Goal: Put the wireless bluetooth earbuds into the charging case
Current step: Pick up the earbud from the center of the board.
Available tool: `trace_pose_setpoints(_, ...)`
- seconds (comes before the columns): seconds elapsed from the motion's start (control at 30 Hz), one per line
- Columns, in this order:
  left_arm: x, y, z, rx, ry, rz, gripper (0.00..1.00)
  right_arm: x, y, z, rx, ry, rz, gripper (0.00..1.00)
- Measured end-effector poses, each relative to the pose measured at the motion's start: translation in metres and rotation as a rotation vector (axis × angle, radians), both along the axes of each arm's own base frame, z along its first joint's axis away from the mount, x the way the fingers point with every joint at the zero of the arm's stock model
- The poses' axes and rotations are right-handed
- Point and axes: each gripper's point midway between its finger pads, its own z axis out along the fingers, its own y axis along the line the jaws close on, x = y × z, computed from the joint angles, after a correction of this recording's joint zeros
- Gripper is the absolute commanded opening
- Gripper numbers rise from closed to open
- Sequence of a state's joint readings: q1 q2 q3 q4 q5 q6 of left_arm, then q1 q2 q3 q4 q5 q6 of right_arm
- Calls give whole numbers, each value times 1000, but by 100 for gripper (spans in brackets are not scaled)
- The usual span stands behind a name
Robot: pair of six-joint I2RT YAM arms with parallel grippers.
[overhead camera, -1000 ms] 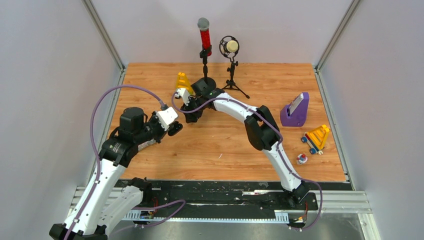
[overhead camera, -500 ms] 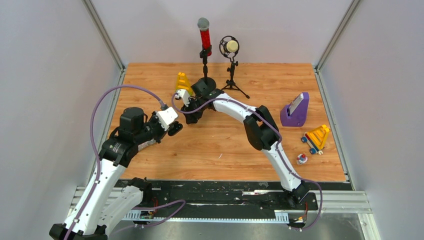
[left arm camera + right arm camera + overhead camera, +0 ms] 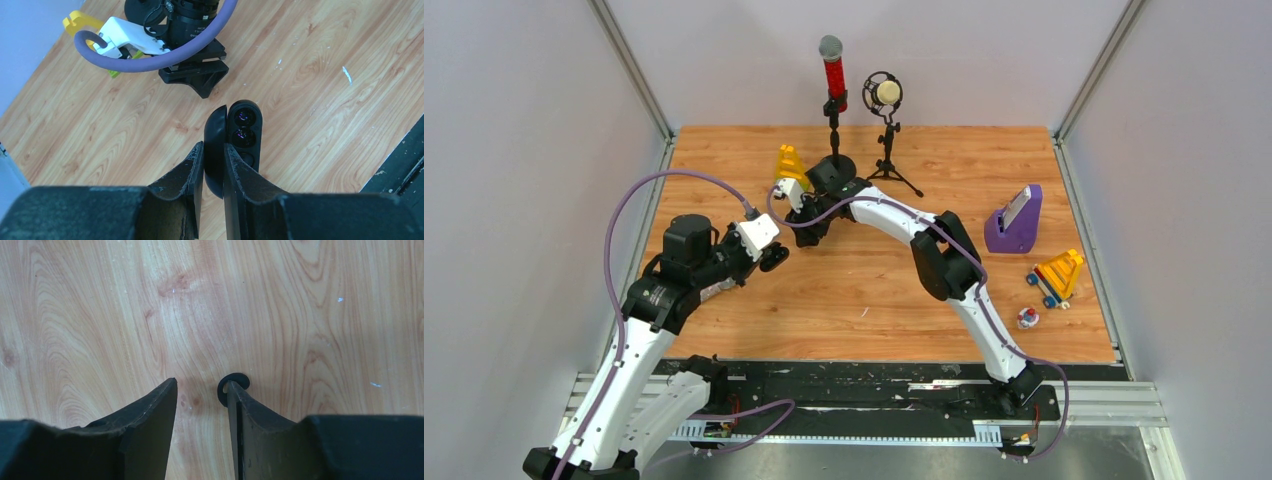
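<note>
My left gripper [image 3: 214, 146] is shut on the raised lid of the black charging case [image 3: 243, 150]. The case stands open well above the wooden table. Two shiny black earbuds [image 3: 244, 118] sit in its wells. In the top view the case is a dark spot at the left gripper [image 3: 774, 258]. My right gripper [image 3: 201, 384] is open, slanting down at the table just beyond the case. A tiny black round earbud [image 3: 239, 378] lies on the wood against the tip of its right finger, outside the gap. The right gripper [image 3: 809, 232] is close to the left one.
A red microphone [image 3: 833, 75] and a round microphone on a tripod [image 3: 885, 95] stand at the back. A yellow toy [image 3: 790, 162] sits behind the right wrist. On the right are a purple holder [image 3: 1014, 222], a yellow toy truck [image 3: 1057, 275] and a small red-and-white piece [image 3: 1028, 318].
Hardly anything: the right arm has barely moved, and the left arm with the case has stayed still.
</note>
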State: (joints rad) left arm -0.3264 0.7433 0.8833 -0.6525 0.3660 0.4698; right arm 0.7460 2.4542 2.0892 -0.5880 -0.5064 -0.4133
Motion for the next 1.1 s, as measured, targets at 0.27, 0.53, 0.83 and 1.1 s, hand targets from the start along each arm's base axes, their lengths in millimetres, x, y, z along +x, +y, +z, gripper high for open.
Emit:
trace_pose_setpoints(0.27, 0, 0, 0, 0, 0, 0, 26, 6, -1, -2, -15, -26, -9, 41)
trace_pose_setpoints(0.53, 0, 0, 0, -2, 1, -2, 26, 13, -2, -2, -30, -60, -10, 32)
trace_pose_setpoints(0.83, 0, -1, 0, -2, 0, -3, 26, 20, -3, -3, -44, -97, -11, 22)
trace_pose_setpoints(1.1, 0, -1, 0, -2, 1, -3, 26, 25, -4, -3, -55, -116, -21, 12)
